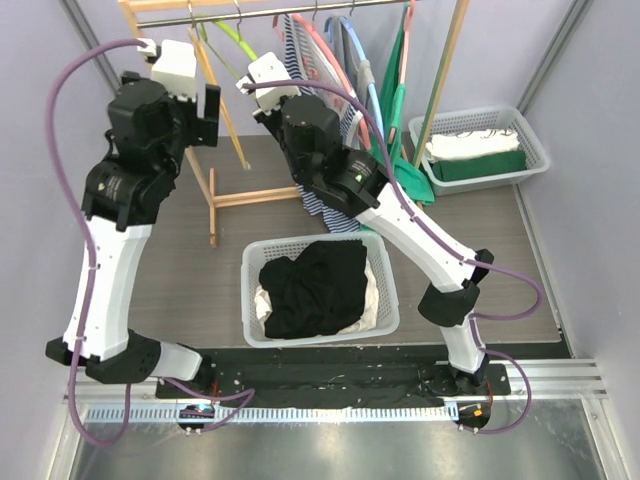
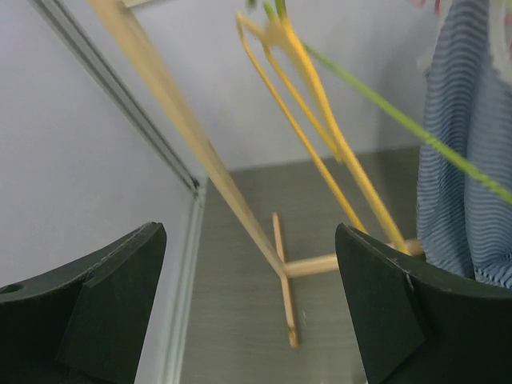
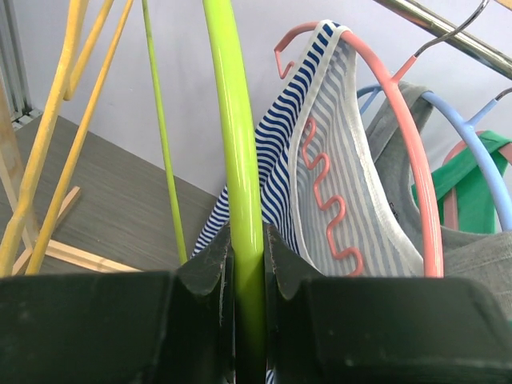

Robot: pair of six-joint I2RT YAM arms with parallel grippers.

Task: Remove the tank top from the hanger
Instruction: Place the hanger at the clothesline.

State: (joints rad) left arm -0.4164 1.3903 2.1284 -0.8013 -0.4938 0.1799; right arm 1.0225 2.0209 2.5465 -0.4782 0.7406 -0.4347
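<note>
A blue-and-white striped tank top (image 3: 320, 160) hangs on a pink hanger (image 3: 408, 144) from the rail; it also shows in the top view (image 1: 300, 50) and at the right of the left wrist view (image 2: 460, 160). My right gripper (image 3: 248, 248) is shut on the lower arm of a bare lime-green hanger (image 3: 236, 160), just left of the striped tank top. From above, that gripper (image 1: 258, 80) sits right under the rail. My left gripper (image 2: 252, 312) is open and empty, raised at the rack's left end (image 1: 205, 105), with a yellow hanger (image 2: 320, 104) ahead of it.
A grey top (image 3: 472, 256) on a blue hanger and a green garment (image 3: 472, 176) hang further right. The wooden rack's leg (image 1: 215, 195) stands by the left arm. A white basket (image 1: 320, 243) holds black clothes. Another basket (image 1: 480, 115) stands at the back right.
</note>
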